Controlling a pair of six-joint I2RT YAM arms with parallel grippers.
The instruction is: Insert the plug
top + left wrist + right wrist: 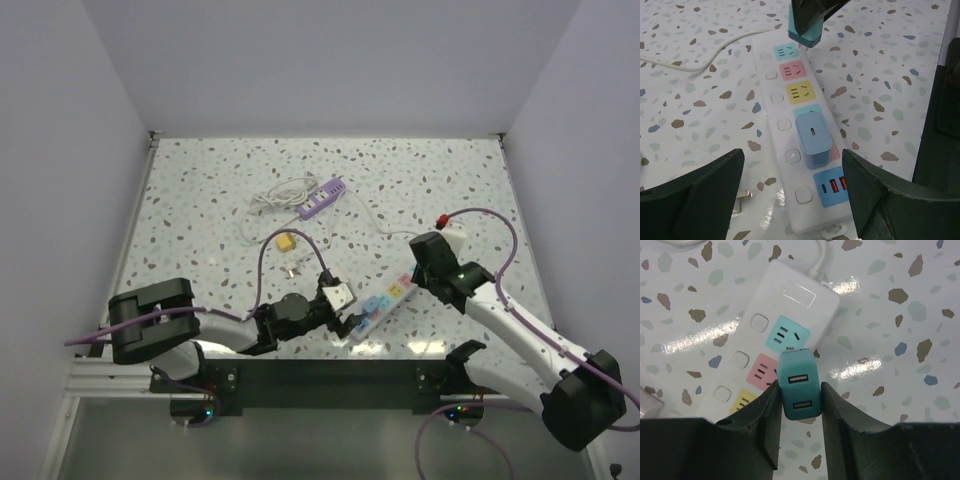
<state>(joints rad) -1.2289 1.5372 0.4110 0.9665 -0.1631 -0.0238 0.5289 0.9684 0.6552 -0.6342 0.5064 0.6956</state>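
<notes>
A white power strip (771, 55) with coloured sockets lies near the table's front edge (380, 305). A pale blue charger (812, 137) sits plugged into it beside the blue USB panel. My left gripper (792, 160) is open, its fingers either side of that end of the strip and touching nothing. My right gripper (799, 390) is shut on a teal plug (797, 385) with two USB ports. The teal plug (805, 35) hangs over the strip's far end, by the teal socket (785, 335) and the pink one. Its prongs are hidden.
A purple power strip (325, 195) and a coiled white cable (275, 200) lie at the back. A yellow plug (285, 242) and a small pronged piece (297, 270) lie left of centre. A white block with a red top (450, 228) sits on my right arm.
</notes>
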